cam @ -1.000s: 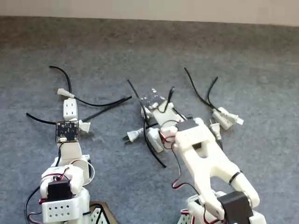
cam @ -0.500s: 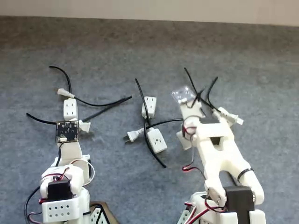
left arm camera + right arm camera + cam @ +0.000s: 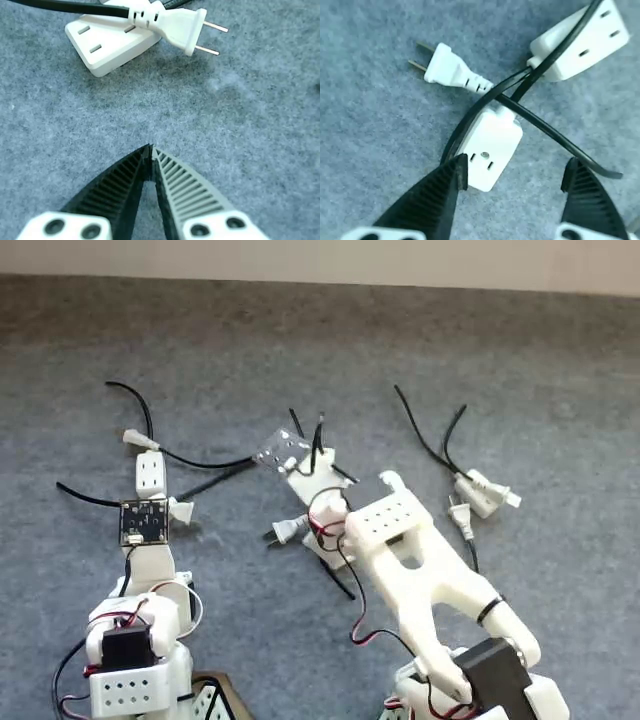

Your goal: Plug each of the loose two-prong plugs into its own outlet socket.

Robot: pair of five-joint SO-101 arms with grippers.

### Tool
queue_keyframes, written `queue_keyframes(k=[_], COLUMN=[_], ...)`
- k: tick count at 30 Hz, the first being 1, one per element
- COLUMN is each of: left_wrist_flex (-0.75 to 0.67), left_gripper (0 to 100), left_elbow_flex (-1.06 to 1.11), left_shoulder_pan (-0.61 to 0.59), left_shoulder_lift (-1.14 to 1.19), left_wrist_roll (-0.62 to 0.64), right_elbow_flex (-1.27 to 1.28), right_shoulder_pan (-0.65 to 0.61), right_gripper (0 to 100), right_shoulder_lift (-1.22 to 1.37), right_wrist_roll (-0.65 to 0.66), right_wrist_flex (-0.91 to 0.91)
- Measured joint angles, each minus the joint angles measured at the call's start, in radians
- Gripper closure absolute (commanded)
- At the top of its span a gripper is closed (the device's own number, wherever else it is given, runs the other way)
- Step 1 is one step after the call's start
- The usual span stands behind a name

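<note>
The right gripper (image 3: pixel 515 174) is hanging wide open over the grey carpet (image 3: pixel 370 150) and is gripping nothing. The middle socket (image 3: pixel 492 142), white with its slots facing up, is lying between the two dark fingers (image 3: pixel 445 187), just beside one and well apart from the other. Black cables (image 3: pixel 545 132) are crossing over its far end. Just beyond, the middle plug (image 3: pixel 447 70) is lying flat, its two prongs pointing away from that socket. Farther off, a second socket (image 3: pixel 580 40) is lying under one of the cables.

The left gripper (image 3: pixel 151 150) is sitting fully closed, its ribbed tips touching and nothing between them. Bare carpet is separating it from the left plug (image 3: pixel 172 25), which is lying partly across the left socket (image 3: pixel 110 42) with both prongs free and plugged into nothing.

In the high view, a far socket (image 3: pixel 483 490) and a far plug (image 3: pixel 458 510) are lying side by side, well apart from both grippers.
</note>
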Motion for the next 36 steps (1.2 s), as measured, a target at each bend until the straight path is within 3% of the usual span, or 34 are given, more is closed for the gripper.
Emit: queue_keyframes(k=[6, 10, 16, 19, 28, 36], left_wrist_flex=[0.0, 0.0, 0.0, 0.0, 0.0, 0.0], left_gripper=[99, 99, 99, 99, 99, 99], left_elbow_flex=[0.0, 0.0, 0.0, 0.0, 0.0, 0.0], left_shoulder_pan=[0.0, 0.0, 0.0, 0.0, 0.0, 0.0], left_shoulder_lift=[0.0, 0.0, 0.0, 0.0, 0.0, 0.0], left_wrist_roll=[0.0, 0.0, 0.0, 0.0, 0.0, 0.0], right_elbow_flex=[0.163, 0.224, 0.255, 0.267, 0.184, 0.041], right_shoulder_pan=[0.063, 0.169, 0.327, 0.368, 0.379, 0.149], right_gripper=[70.1, 70.1, 70.1, 70.1, 70.1, 70.1], right_shoulder_lift=[-0.017, -0.02, -0.002, -0.002, 0.0, 0.0], right_wrist_roll=[0.0, 0.0, 0.002, 0.064, 0.092, -0.015], right_wrist_flex=[-0.15, -0.23, -0.252, -0.252, -0.144, -0.052])
